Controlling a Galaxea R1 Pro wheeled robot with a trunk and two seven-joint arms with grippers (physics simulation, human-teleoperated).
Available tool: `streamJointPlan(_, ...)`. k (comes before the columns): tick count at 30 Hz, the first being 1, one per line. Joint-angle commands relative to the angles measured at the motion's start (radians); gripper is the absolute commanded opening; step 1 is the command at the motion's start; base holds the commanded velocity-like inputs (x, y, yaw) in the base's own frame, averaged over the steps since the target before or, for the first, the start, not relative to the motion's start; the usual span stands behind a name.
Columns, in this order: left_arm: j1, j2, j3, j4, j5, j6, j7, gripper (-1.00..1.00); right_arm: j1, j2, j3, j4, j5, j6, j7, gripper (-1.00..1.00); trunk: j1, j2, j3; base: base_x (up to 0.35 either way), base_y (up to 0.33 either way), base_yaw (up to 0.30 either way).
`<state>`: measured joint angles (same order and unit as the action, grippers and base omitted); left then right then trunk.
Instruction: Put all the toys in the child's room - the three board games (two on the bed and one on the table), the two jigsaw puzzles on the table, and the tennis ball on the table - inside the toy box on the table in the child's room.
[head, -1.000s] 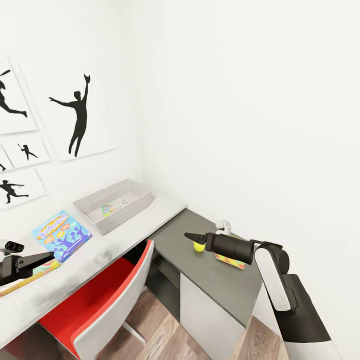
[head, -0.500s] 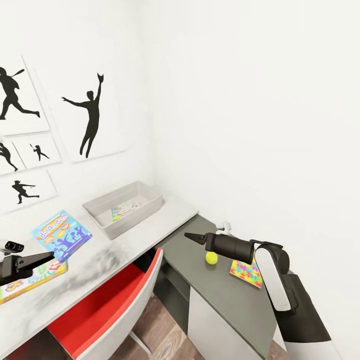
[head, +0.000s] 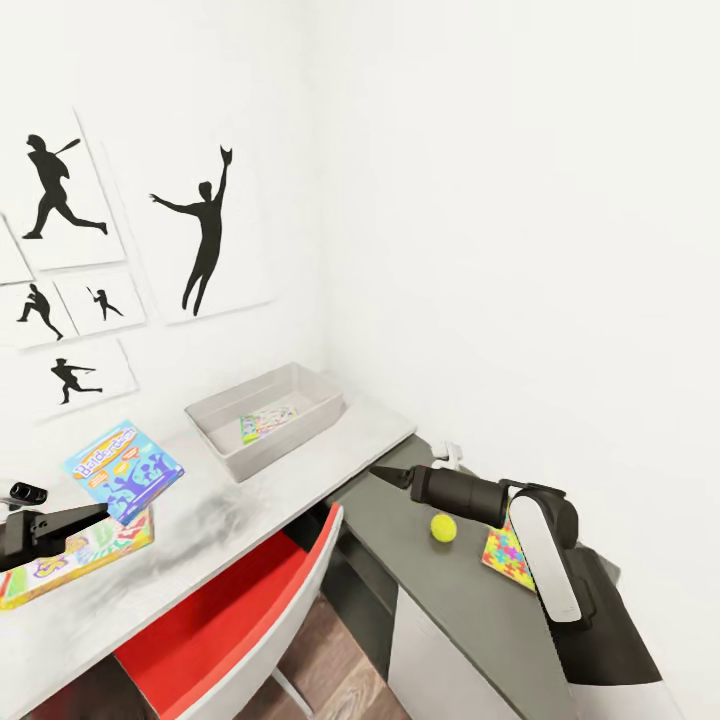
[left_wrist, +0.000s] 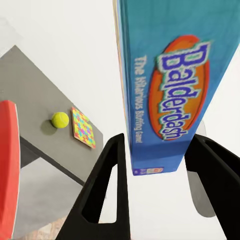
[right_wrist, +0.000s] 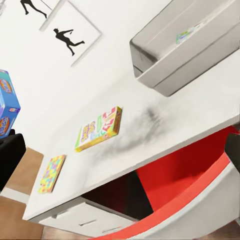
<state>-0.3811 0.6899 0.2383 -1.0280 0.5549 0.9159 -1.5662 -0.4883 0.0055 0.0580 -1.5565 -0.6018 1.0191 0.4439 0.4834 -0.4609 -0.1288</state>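
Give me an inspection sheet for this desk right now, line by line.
Surface: white table, dark cabinet adjoining.
Job's things: toy box holds one flat item; yellow-edged game and one jigsaw on table; tennis ball, second jigsaw on cabinet.
Clutter: small white object, unclear.
Grippers: left gripper grips blue game; right gripper above cabinet, jaws unclear.
Cables: nothing seen.
Surroundings: red chair, silhouette pictures.

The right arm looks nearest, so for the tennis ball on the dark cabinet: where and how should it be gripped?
Grip the tennis ball across its middle, coming straight down from above. It is round and sits alone on the flat cabinet top, apart from the jigsaw puzzle, so any finger direction probably works.
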Motion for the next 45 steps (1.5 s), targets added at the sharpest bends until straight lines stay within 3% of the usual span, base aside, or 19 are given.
streamJointPlan(1, -0.001, 0.0, -0.001, 0.0, 0.0, 0.01, -0.005, -1.0, -0.001, 0.001, -0.001, 0.0, 0.008, 0.004, 0.008, 1.0, 0.001, -0.002, -0.002, 0.22, 0.153, 0.27)
streamJointPlan(17, -0.001, 0.0, -0.001, 0.0, 0.0, 0.009, -0.005, -1.0, -0.001, -0.001, -0.002, 0.002, 0.005, 0.003, 0.009, 1.0, 0.001, -0.002, -0.002, 0.199, 0.092, 0.261)
streamJointPlan(45, -0.001, 0.0, 0.0, 0.0, 0.0, 0.009, -0.005, -1.0, -0.001, -0.001, -0.003, 0.004, 0.002, -0.021, 0.01, 1.0, 0.001, -0.002, -0.002, 0.117, 0.062, 0.002)
